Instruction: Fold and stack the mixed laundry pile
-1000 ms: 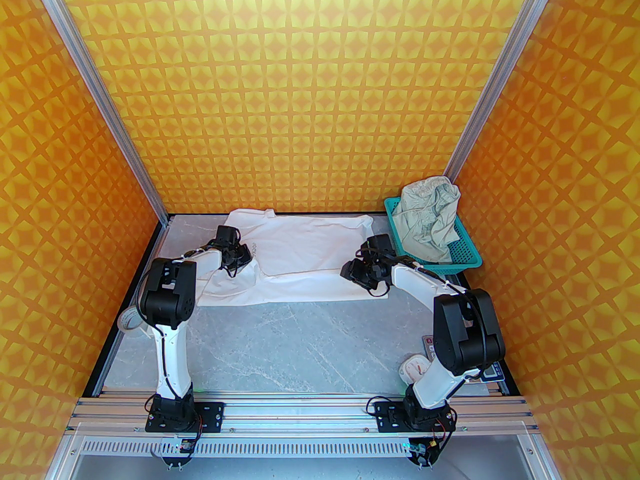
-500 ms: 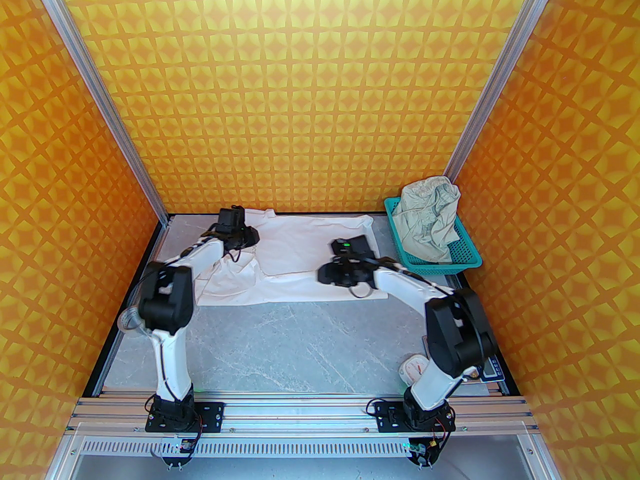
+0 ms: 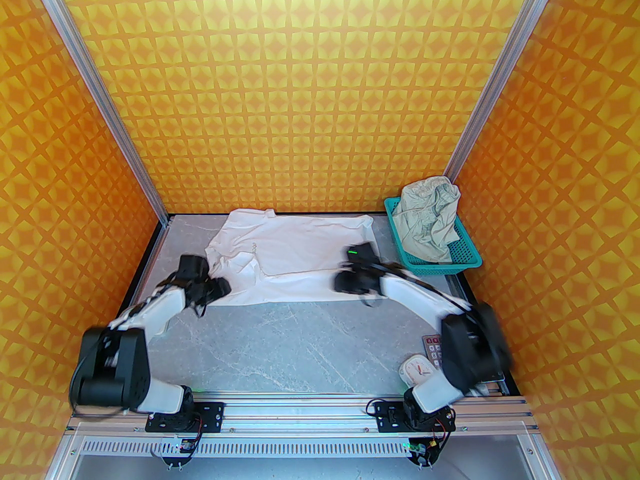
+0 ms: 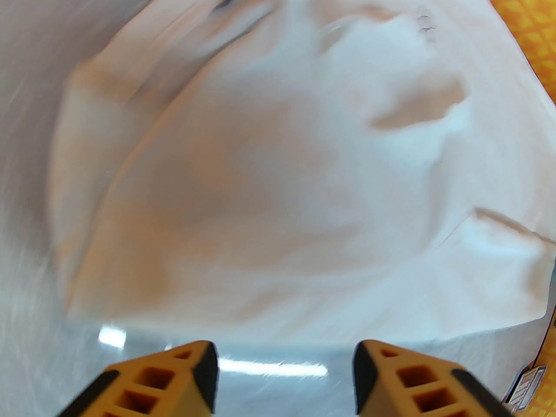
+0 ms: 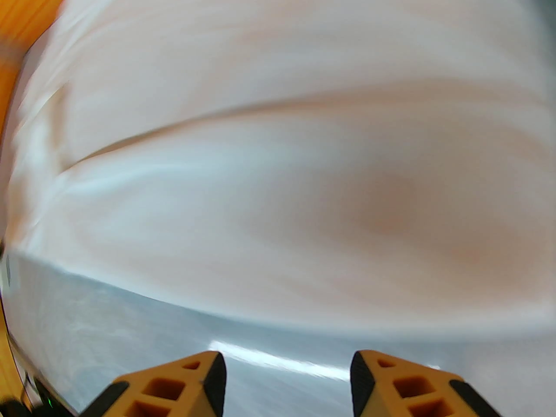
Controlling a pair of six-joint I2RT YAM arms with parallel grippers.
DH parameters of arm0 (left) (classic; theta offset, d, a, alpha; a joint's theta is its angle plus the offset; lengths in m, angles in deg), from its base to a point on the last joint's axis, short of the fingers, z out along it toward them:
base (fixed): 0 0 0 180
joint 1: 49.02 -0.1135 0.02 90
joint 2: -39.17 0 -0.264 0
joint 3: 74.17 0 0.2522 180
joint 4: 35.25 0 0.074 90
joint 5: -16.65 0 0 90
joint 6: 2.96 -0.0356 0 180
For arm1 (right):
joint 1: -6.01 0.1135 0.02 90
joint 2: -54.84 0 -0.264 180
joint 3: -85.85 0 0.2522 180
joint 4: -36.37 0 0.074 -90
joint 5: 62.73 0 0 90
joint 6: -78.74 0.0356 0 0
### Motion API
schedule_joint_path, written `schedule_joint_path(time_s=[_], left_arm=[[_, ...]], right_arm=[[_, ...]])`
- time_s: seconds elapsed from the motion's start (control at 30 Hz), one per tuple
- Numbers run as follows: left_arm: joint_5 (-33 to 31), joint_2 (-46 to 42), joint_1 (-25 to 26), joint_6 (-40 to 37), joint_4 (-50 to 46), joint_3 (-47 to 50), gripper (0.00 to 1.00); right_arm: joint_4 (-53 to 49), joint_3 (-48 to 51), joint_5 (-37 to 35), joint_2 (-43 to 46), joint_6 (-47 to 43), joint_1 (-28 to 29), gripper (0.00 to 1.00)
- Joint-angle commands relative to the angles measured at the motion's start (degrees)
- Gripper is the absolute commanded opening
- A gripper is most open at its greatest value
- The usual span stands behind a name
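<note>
T-shirt (image 3: pixel 295 263): white, spread across the far half of the table (image 3: pixel 300 348), centre of the top view. Collar end is toward frame left and hem toward frame right. Its lower-left corner is rumpled.
Shorts (image 3: pixel 430 218): pale green, heaped in the teal basket (image 3: pixel 472 260) right of centre in the top view. They bulge over its rim and lie apart from the shirt.
Left gripper (image 3: pixel 216 288): at the shirt's lower-left corner, motion-blurred. In the wrist view the orange fingers are spread wide with bare table between them and the cloth edge just ahead. Nothing held.
Right gripper (image 3: pixel 352 284): at the shirt's near edge, right part. In the wrist view the fingers are equally wide apart and empty, with the hem just ahead.
Step (judged): first fold of the shirt, both arms lining up on the near edge. Shorts untouched, no stack yet.
Next move (judged): lower each gripper until one finger slides under the edge, then pinch. Lift both together and carry the edge evenly toward the upper part of the frame.
Watch: the rumpled left corner may give a bunched grip.
</note>
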Motion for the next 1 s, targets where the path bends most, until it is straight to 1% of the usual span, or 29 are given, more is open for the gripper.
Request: schedule_joint_path(time_s=[0.0, 0.1, 0.2, 0.3, 0.4, 0.5, 0.53, 0.6, 0.63, 0.73, 0.87, 0.97], left_arm=[[-0.6, -1.4, -2.8, 2.1, -0.3, 2.4, 0.65], [0.3, 0.5, -3.1, 3.4, 1.5, 2.3, 0.66], [0.5, 2.4, -3.6, 4.5, 4.7, 2.9, 0.66], [0.4, 4.9, -5.3, 6.0, 8.9, 3.8, 0.59], [0.3, 7.5, -6.1, 6.5, 11.3, 3.1, 0.51], [0.0, 10.5, -7.0, 6.7, 11.6, 1.4, 0.39], [0.0, 11.0, -7.1, 6.8, 11.7, 1.0, 0.36], [-0.1, 11.6, -7.4, 6.9, 12.3, 0.6, 0.34], [-0.1, 11.7, -7.6, 6.9, 12.5, 0.4, 0.34], [-0.2, 12.6, -8.2, 6.5, 12.3, -0.5, 0.26], [-0.2, 13.5, -9.2, 6.1, 12.3, -1.3, 0.13], [-0.3, 14.2, -9.8, 5.6, 12.2, -2.1, 0.08]], right_arm=[[-3.1, 4.0, -0.2, 2.1, 4.8, -4.9, 0.54], [0.0, 5.0, 3.0, 0.2, 7.7, -8.5, 0.54], [3.4, 4.1, 5.0, -3.2, 10.0, -9.5, 0.54], [4.0, 2.1, 3.6, -7.5, 9.9, -9.5, 0.53], [3.9, 1.5, -1.1, -9.2, 8.9, -9.5, 0.53], [3.8, 0.7, -3.7, -10.5, 8.3, -9.6, 0.51], [3.8, 0.3, -4.1, -11.1, 8.3, -9.6, 0.51], [3.3, -0.6, -6.0, -12.2, 8.5, -9.7, 0.49], [3.8, -0.7, -6.6, -12.5, 8.8, -9.8, 0.47], [5.2, -1.6, -7.0, -14.0, 9.4, -10.1, 0.4], [5.1, -3.6, -7.5, -15.4, 9.5, -10.1, 0.24], [4.3, -4.3, -8.8, -14.8, 8.9, -10.1, 0.16]])
